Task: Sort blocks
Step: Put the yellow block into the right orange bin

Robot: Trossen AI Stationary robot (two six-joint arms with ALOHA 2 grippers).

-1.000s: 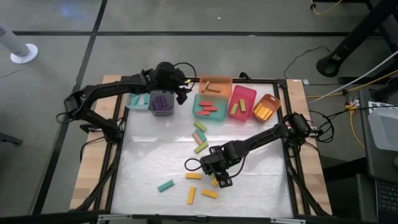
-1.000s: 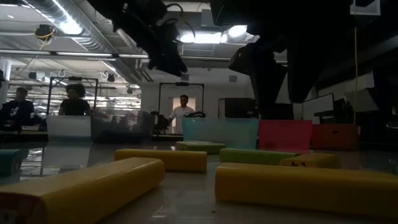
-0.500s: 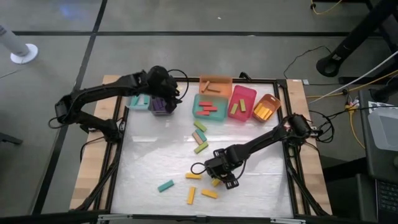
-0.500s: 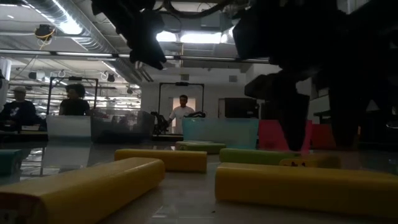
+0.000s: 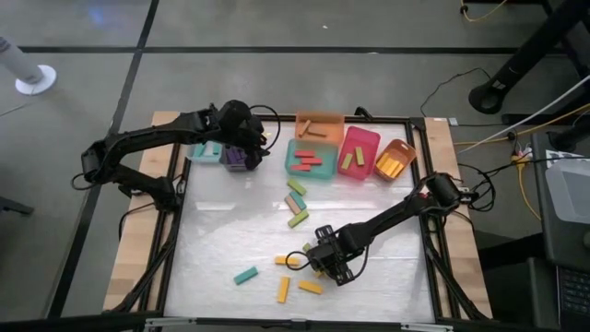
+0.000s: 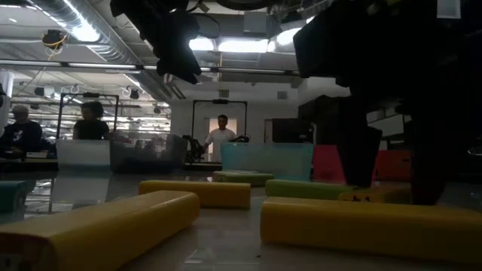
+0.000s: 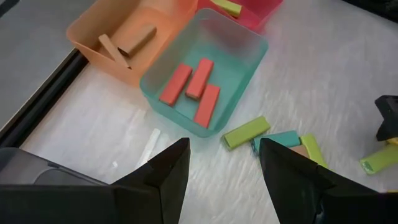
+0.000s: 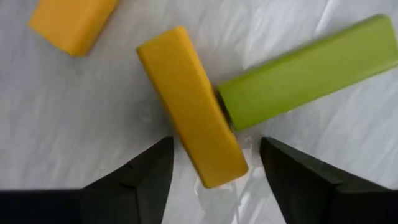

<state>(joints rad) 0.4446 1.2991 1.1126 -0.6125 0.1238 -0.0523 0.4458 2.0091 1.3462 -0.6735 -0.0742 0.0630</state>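
Pick-up step, judging by pose: right hand (image 5: 324,265) low over loose blocks in lower centre of high view, fingers spread wide, nothing held. Right wrist view: yellow block (image 8: 190,104) lying between the two dark fingers (image 8: 132,177), green block (image 8: 308,62) butting against its side, second yellow block (image 8: 71,22) just beyond. Next move probably calls for dropping straight down and closing on the yellow one alone; green neighbour touching it, so could get dragged or pinched along. Afterwards, likely a carry to orange bin (image 5: 395,160) at upper right, already holding yellow pieces.

Left hand (image 5: 241,138) hovering over purple bin (image 5: 238,155) at upper centre-left, fingers apart, empty. Left wrist view looking over teal bin (image 7: 247,55) with three red blocks (image 7: 191,86) and peach bin (image 7: 97,38) with brown blocks (image 7: 127,43).

Still unsorted on worktop (image 5: 221,235): a green/teal/tan cluster (image 5: 296,203) at centre, a teal block (image 5: 245,275) lower left, yellow ones (image 5: 284,289) along the bottom.

Materials: blocks flat, rectangular, hard-looking, smooth matte faces, softly rounded edges; should slide easily. Bins thin plastic, rounded corners, translucent walls. Worktop white, faintly streaked and glossy, throwing reflections in low view. Pink bin (image 5: 359,150) holding green blocks.
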